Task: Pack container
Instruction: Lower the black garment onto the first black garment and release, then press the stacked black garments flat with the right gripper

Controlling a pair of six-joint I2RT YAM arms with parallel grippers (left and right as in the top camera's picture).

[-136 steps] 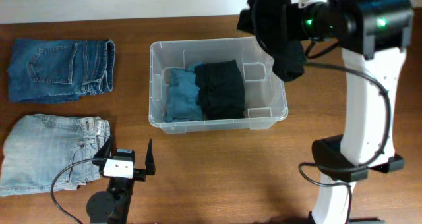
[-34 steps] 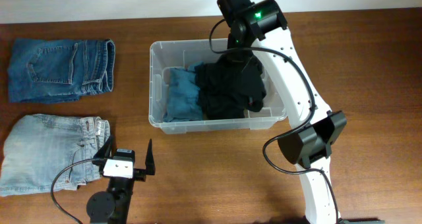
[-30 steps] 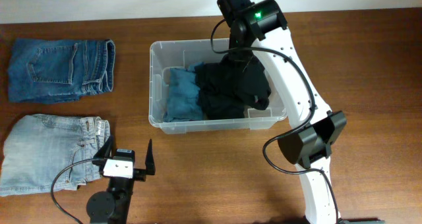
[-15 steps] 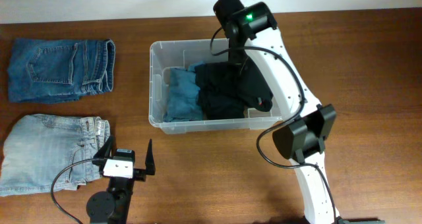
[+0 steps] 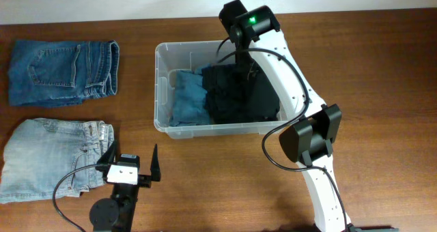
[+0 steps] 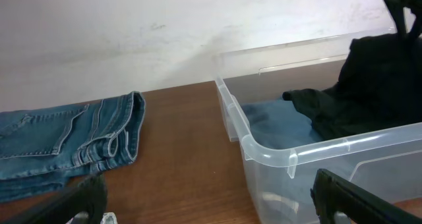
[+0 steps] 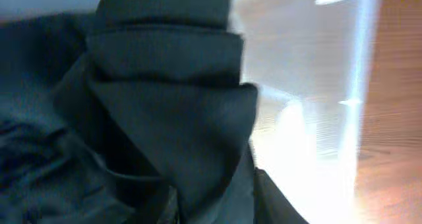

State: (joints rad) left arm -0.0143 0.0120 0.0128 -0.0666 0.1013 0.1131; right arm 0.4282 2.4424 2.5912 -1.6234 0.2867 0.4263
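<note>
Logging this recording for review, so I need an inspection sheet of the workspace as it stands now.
Surface: brown wooden table.
Job's things: clear container holds a blue garment and two black garments; dark blue jeans and light blue jeans lie folded to its left.
Clutter: nothing seen.
Grippers: left gripper open, empty; right gripper down in the container at one black garment, fingers hidden.
Cables: black cable loops beside the left gripper; another follows the right arm.
Surroundings: pale wall behind the table.
</note>
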